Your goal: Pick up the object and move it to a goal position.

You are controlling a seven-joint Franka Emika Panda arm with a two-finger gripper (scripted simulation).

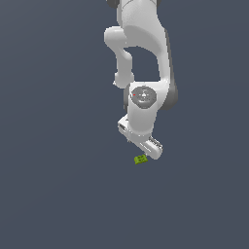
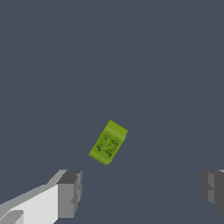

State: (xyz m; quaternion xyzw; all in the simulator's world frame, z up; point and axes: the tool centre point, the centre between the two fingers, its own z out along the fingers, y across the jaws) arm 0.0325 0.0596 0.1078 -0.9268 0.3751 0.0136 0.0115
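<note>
Yellow-green block [image 2: 108, 142] lay flat on the grey floor [image 1: 53, 194], apparently just beside the white gripper [image 2: 140, 192]. Gripper jaws stood wide apart, holding nothing; the block sat ahead of the fingers [image 2: 70, 192], untouched.

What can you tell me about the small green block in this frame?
The block is a tiny yellow-green flat rectangle with four darker round marks on its top, plastic-looking. It lies flat and askew on the plain grey surface, nothing touching it. The open end effector sits above it, both fingers clear of it.
</note>
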